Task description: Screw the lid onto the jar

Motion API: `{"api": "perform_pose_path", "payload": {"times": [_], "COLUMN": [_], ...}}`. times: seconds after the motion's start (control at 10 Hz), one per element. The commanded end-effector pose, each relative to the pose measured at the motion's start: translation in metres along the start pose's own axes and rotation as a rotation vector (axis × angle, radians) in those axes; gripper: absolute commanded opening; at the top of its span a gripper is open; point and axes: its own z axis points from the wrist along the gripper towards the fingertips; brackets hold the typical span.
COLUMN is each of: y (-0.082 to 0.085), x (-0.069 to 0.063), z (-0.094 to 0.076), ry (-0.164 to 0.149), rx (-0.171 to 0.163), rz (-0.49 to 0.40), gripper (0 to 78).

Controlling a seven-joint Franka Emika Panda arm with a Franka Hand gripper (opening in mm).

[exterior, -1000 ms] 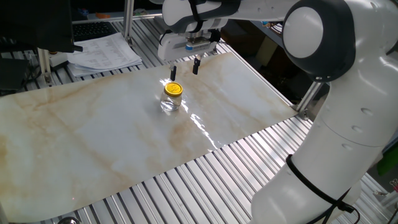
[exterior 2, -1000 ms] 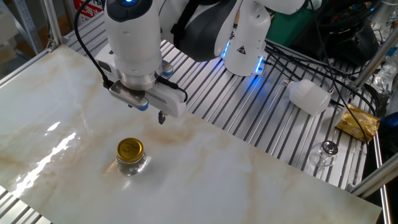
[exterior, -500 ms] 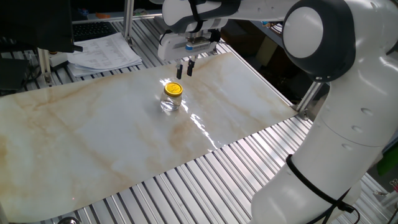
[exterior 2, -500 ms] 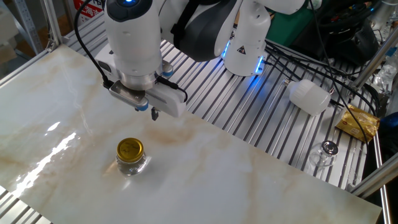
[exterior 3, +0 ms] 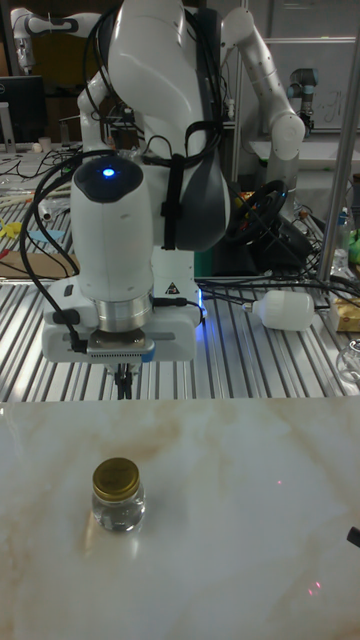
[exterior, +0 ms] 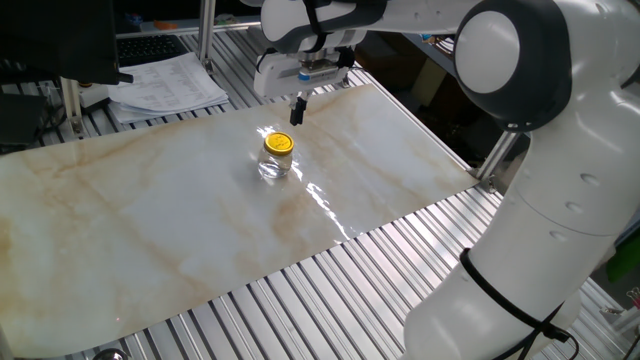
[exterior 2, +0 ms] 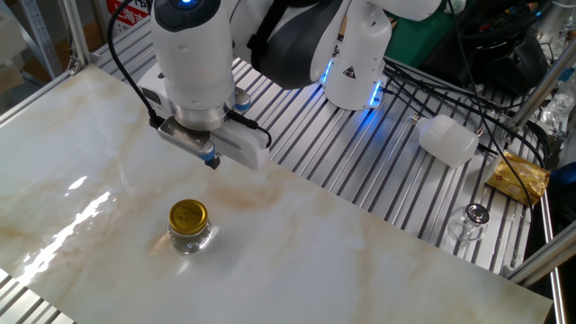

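Observation:
The small clear glass jar [exterior: 274,165] [exterior 2: 190,238] [exterior 3: 118,507] stands upright on the marble tabletop. The gold lid [exterior: 279,144] [exterior 2: 188,215] [exterior 3: 116,478] sits on its mouth. My gripper [exterior: 297,110] [exterior 2: 213,163] [exterior 3: 123,380] hangs above and behind the jar, clear of the lid, with its two fingers pressed together and nothing between them.
The marble board [exterior: 150,230] lies on a slatted aluminium table. Papers [exterior: 165,85] lie at the far left. A white light bulb [exterior 2: 447,139] [exterior 3: 283,310], a gold wrapper [exterior 2: 517,176] and a small glass [exterior 2: 469,220] rest beyond the board.
The gripper's fingers have closed from wide apart to touching, staying in the same place above the board. The jar and lid have not moved.

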Motion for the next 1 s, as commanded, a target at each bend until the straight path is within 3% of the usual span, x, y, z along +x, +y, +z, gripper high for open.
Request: {"api": "perform_pose_path", "payload": {"times": [0.1,0.4,0.7,1.0], "y": [-0.0003,-0.0012,-0.0011,-0.0011], "x": [0.0008,0.0023,0.0021,0.0021], "z": [-0.0046,-0.0058,-0.0057,-0.0056], "ry": [-0.008,-0.011,-0.056,-0.054], "rx": [0.027,0.027,0.03,0.03], "rz": [-0.103,-0.101,-0.098,-0.097], "gripper": [1.1,1.1,1.1,1.1]}}
